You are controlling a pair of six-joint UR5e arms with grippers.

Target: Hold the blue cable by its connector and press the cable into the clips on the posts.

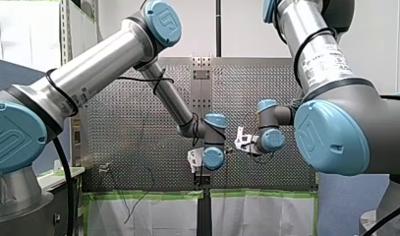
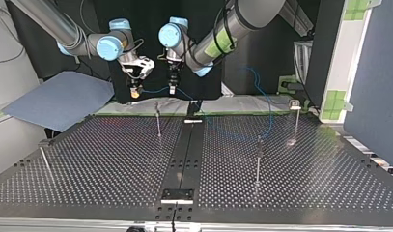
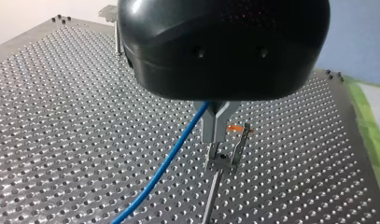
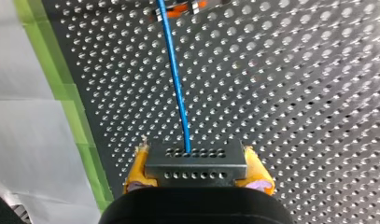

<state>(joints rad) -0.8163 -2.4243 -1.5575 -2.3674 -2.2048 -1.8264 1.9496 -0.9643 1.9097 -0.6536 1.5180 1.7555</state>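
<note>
connector (image 4: 197, 171) is clamped by right end effector (image 4: 197, 161) | blue cable (image 3: 169, 157) is pinched by left end effector (image 3: 216, 140) | posts (image 2: 258, 162): none is judged threaded, all pressing left to do

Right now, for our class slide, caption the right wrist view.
My right gripper clamps the connector, blue cable running ahead over the perforated table.
</note>
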